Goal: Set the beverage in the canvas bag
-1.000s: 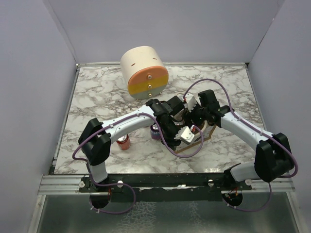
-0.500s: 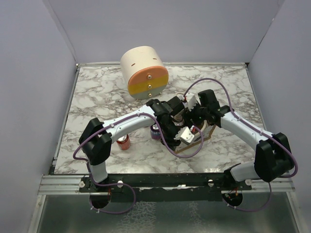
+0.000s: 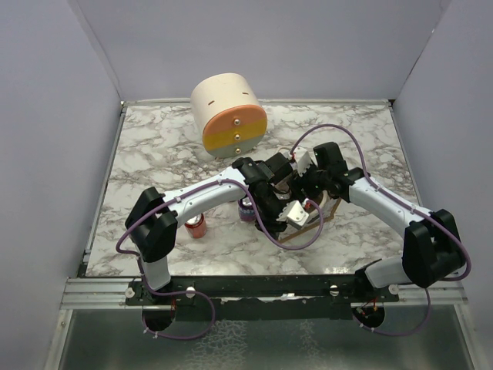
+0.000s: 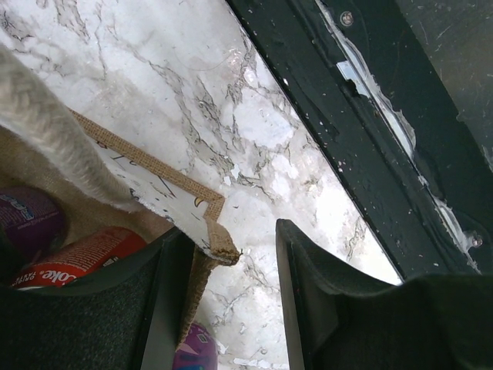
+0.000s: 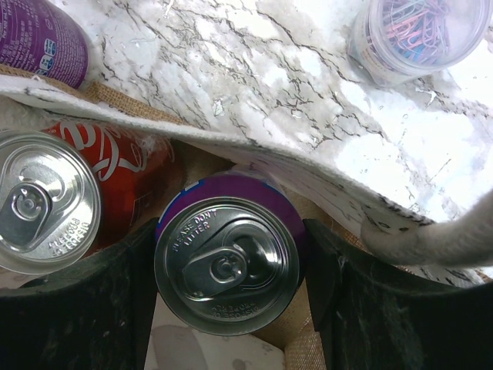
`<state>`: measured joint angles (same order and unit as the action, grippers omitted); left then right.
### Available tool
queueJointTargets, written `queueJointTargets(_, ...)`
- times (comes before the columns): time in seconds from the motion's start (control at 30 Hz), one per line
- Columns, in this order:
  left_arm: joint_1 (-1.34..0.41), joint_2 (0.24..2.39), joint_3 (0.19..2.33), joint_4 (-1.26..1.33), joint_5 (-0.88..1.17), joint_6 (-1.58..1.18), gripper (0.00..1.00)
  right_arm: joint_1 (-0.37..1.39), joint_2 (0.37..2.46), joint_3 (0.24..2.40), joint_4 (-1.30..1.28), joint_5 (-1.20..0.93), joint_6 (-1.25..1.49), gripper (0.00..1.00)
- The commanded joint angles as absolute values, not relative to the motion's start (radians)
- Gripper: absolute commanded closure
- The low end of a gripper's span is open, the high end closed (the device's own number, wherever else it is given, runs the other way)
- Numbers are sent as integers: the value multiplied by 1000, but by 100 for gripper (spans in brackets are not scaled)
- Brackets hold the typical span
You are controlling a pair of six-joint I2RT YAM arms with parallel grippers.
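The tan canvas bag (image 3: 330, 213) stands at mid-table, mostly hidden under both grippers. In the right wrist view my right gripper (image 5: 229, 231) has its fingers around an upright purple can (image 5: 227, 266), inside the bag's white-lined rim (image 5: 308, 173) beside a red can (image 5: 115, 177). My left gripper (image 4: 231, 231) is open and straddles the bag's corner (image 4: 216, 243), one finger inside the bag and one outside. The red can (image 4: 77, 258) and a purple can (image 4: 27, 220) show inside. A cream rope handle (image 4: 46, 135) crosses the left wrist view.
A second purple can (image 3: 246, 210) stands on the marble just left of the bag. A red can (image 3: 195, 226) stands further left. A big cream cylinder with an orange-yellow face (image 3: 229, 116) is at the back. A clear tub of paper clips (image 5: 416, 35) is near the bag.
Almost nothing has changed. My right gripper has shifted slightly over the bag; my left arm keeps its place.
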<state>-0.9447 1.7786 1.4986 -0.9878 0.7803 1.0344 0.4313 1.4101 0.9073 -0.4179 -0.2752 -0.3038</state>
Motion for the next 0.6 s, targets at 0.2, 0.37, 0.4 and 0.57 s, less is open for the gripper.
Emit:
queueJointTargets(0.2,-954,1787,1529,-998,802,1011,50,431,1386,929,-353,-284,-345,25)
queueJointTargets(0.37,-955,1784,1531,-997,798,1008,50,431,1381,945,-376,-294,-355,20)
queueJointTargets(0.4,-955,1784,1532,-995,797,1004,50,431,1378,949,-383,-296,-356,19)
queueJointTargets(0.57,-956,1782,1532,-984,787,988,50,431,1361,964,-407,-297,-360,17)
